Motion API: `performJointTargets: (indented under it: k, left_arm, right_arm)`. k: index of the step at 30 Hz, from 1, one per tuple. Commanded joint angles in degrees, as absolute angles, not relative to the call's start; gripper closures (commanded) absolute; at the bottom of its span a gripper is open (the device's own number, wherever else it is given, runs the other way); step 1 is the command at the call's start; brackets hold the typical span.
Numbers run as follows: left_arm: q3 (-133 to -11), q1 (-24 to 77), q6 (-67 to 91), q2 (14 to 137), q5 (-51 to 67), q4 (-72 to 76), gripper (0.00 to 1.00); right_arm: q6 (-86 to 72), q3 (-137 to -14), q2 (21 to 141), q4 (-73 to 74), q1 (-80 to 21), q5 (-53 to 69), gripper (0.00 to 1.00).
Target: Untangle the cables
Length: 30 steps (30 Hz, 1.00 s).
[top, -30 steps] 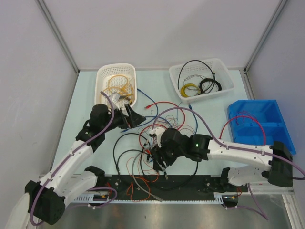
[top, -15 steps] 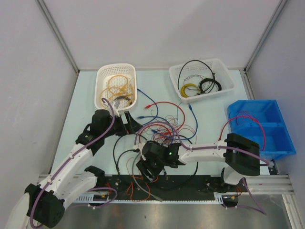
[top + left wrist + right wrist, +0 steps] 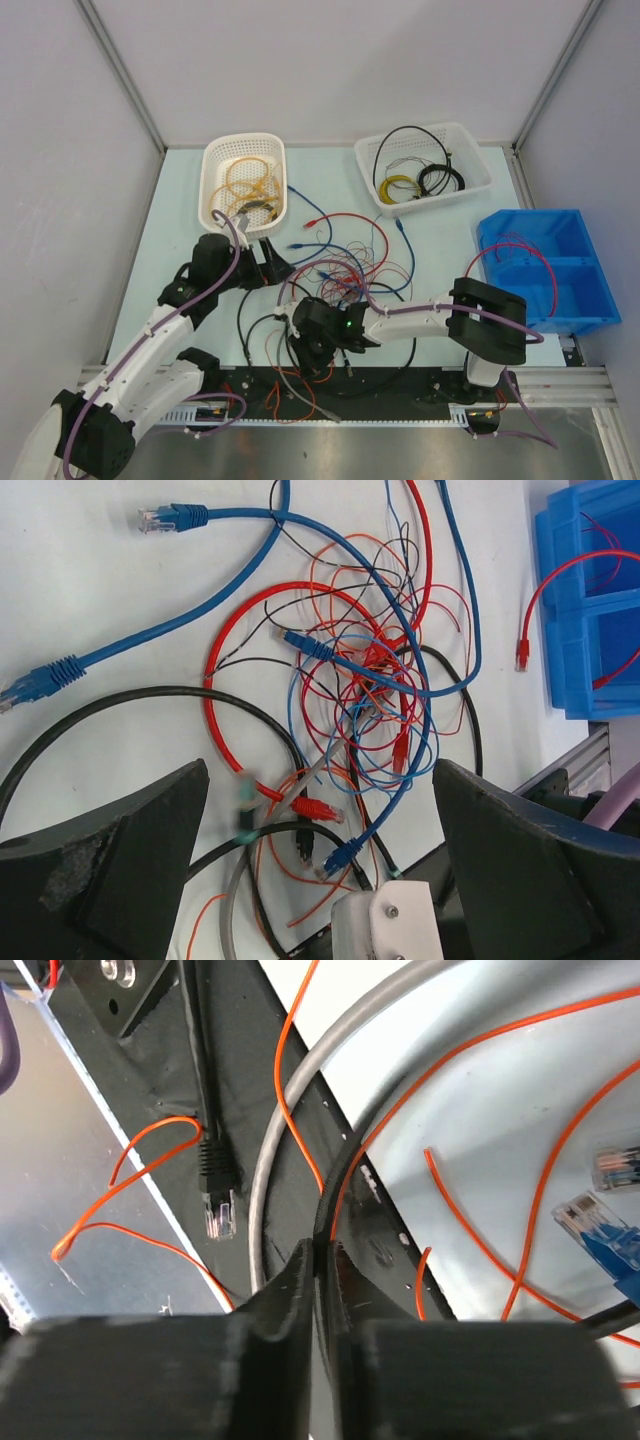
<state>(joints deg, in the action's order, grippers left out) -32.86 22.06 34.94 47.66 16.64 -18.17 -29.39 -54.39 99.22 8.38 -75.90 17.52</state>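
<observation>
The cables (image 3: 345,268) lie as a knot of red, blue, orange and black wires in the middle of the table, shown close up in the left wrist view (image 3: 370,680). My right gripper (image 3: 308,358) is low at the knot's near edge, over the black rail. In its wrist view the right gripper (image 3: 322,1248) is shut beside a black cable (image 3: 328,1200), with a thin orange wire running beside the tips. My left gripper (image 3: 275,262) hovers at the knot's left side. Seen from its wrist, the left gripper (image 3: 320,810) is wide open and holds nothing.
A white basket (image 3: 210,160) with yellow-orange coils stands back left. Another white basket (image 3: 470,150) with black and yellow coils stands back right. A blue bin (image 3: 580,290) holding a red wire is at right. A grey cable (image 3: 262,1190) and a black plug (image 3: 217,1195) lie on the black rail (image 3: 420,385).
My right arm swung left and toward the near edge, and its jaws closed beside the black cable. My left gripper drew back a little and stayed open.
</observation>
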Motion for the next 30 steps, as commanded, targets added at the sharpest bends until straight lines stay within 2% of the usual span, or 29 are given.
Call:
performJointTargets:
  k: [1,4,7,11,14,18,23,27,30]
  left_arm:
    - [-32.2,22.1,34.5,47.2,16.7,-18.0,0.01]
    - [-32.3,22.1,34.6,47.1,16.4,-17.8,0.0]
    - [-32.7,22.1,34.9,47.3,16.5,-17.2,0.0]
    - [-33.4,22.0,35.8,48.8,16.7,-15.7,0.0]
    - [-33.7,21.8,36.8,49.3,16.9,-14.5,0.01]
    - [-33.2,21.7,38.1,49.8,17.7,-12.8,0.0]
    - [-33.5,21.7,38.1,49.7,18.5,-13.3,0.0]
    - [-32.9,21.7,38.6,48.9,19.8,-12.2,0.0]
    - [-30.6,21.8,40.9,48.0,25.3,-1.0,0.0]
  right_arm:
    - [-29.1,-55.0,94.8,7.6,-76.5,13.7,1.0]
    - [-28.7,-56.0,88.3,11.6,-76.6,9.3,1.0]
    - [-26.4,-63.1,78.9,21.3,-76.2,4.9,1.0]
    - [-21.0,-77.4,71.4,37.1,-75.7,0.0,1.0]
    - [-19.2,-87.0,67.8,43.4,-74.0,-6.2,1.0]
    - [-15.9,-93.4,63.8,43.1,-68.5,-12.6,1.0]
    - [-14.9,-98.4,61.3,34.8,-56.5,-9.5,1.0]
    - [-15.7,-105.7,62.2,30.0,-48.8,-1.6,1.0]
    - [-18.0,-110.3,64.7,28.6,-45.7,2.9,1.0]
